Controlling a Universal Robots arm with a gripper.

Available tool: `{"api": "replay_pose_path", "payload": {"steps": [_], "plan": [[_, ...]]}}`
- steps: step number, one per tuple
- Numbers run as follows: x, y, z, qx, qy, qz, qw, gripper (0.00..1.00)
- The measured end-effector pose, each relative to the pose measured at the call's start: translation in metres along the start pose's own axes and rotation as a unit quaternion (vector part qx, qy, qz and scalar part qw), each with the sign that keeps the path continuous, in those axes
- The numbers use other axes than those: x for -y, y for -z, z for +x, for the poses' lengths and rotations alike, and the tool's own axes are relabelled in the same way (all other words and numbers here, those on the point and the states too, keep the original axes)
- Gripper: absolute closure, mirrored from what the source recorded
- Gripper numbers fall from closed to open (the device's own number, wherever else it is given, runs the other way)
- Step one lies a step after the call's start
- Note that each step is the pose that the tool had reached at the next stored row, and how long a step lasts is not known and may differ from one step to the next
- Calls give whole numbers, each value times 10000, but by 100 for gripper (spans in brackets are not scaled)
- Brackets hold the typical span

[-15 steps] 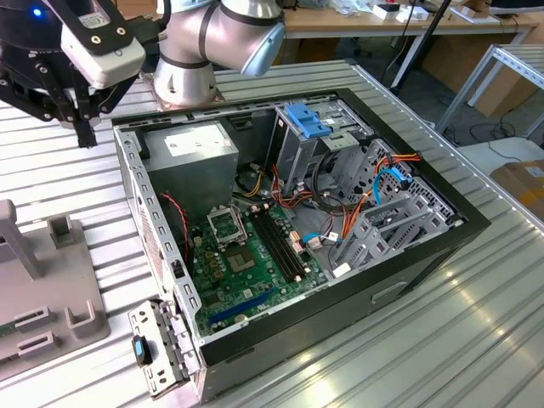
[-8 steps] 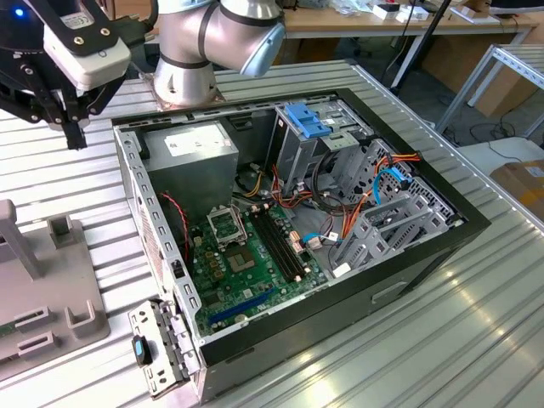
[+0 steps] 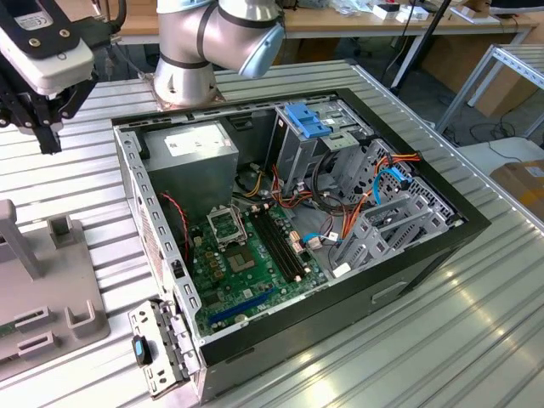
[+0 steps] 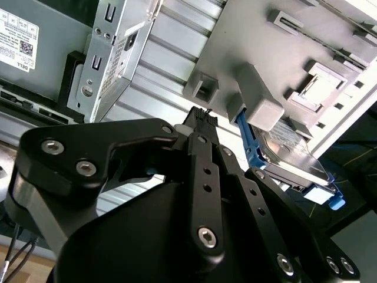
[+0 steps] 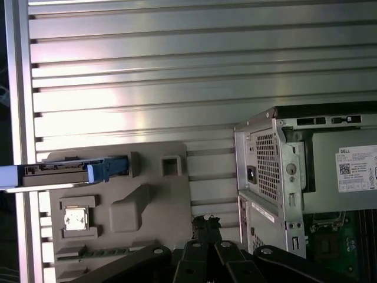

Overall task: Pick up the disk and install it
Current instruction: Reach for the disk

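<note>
So, pick step, approach phase, nothing lifted yet. The black two-finger gripper (image 3: pixel 47 140) hangs above the ribbed aluminium table (image 3: pixel 476 340) at the exterior view's left. In the first wrist view its tips (image 5: pixel 203 223) look pressed together with nothing between them, so it is closed and empty. The disk (image 5: pixel 59 172), a flat grey-metal hard drive with a bright blue plastic carrier rail, stands on edge in a slot of the grey plastic holder block (image 5: pixel 159 200). The second wrist view shows the disk (image 4: pixel 294 159) tucked behind a grey post of that holder, well apart from the gripper. The open black and bare-metal desktop computer case (image 3: pixel 408 272) sits beside the holder. Its tall metal drive bay with the blue plastic bracket (image 3: pixel 306 119) has no drive in it that I can see, so install is not started. My judgement: the grasp calls for opened jaws lined up across the drive's thin edge, kept clear of the post and the blue rail.
</note>
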State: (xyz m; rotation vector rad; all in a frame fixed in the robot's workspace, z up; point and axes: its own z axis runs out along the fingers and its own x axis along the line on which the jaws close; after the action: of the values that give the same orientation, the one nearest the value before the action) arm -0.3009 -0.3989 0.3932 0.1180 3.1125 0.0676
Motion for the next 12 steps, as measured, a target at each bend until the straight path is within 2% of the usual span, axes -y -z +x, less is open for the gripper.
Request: {"api": "replay_pose_path", "payload": {"steps": [3, 4, 5, 6, 12], "plan": [[5, 2, 59, 0, 0, 0, 10000, 89], [7, 2, 88, 0, 0, 0, 10000, 89], [11, 4, 147, 0, 0, 0, 10000, 89], [13, 4, 165, 0, 0, 0, 10000, 89], [14, 5, 187, 0, -1, 0, 10000, 89]]}}
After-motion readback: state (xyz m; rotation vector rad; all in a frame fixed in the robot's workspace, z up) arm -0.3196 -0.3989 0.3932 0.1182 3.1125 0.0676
